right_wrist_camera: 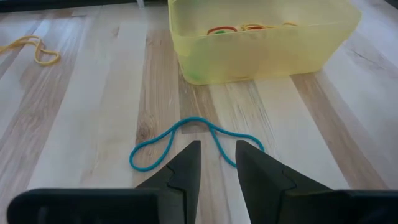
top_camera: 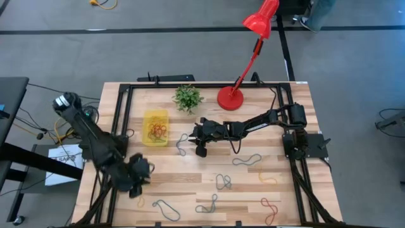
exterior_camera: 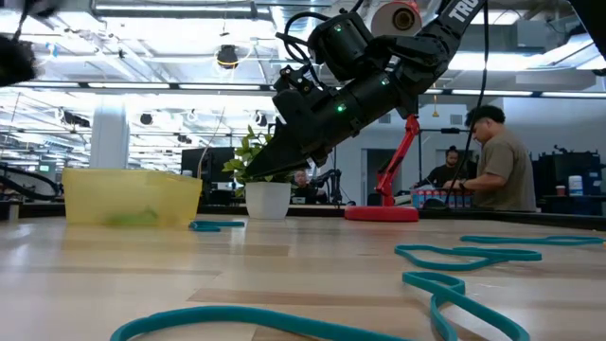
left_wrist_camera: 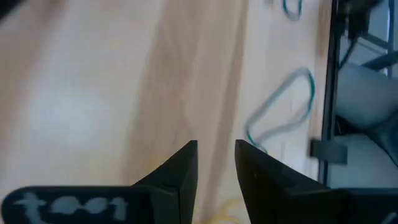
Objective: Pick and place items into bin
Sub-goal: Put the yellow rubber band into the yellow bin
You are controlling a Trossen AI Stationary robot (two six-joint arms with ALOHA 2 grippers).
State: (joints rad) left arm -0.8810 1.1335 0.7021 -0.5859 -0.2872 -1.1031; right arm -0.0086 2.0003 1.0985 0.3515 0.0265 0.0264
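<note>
The yellow bin point(top_camera: 155, 126) stands left of the table's middle with red and orange bands inside point(right_wrist_camera: 239, 28). My right gripper point(top_camera: 197, 144) hovers just right of it, open, its fingertips point(right_wrist_camera: 216, 163) above a blue band point(right_wrist_camera: 186, 138) that lies flat on the wood. My left gripper point(top_camera: 136, 189) is over the near left part of the table, open and with nothing between its fingers point(left_wrist_camera: 216, 167). A teal band point(left_wrist_camera: 283, 106) lies on the wood beyond it. Several more bands lie loose across the near half of the table point(top_camera: 223, 182).
A potted plant point(top_camera: 188, 97) and a red lamp's base point(top_camera: 230, 98) stand at the far edge. A black frame rail point(left_wrist_camera: 329, 74) runs along the table's border. In the low view, people point(exterior_camera: 497, 156) stand in the room beyond the table.
</note>
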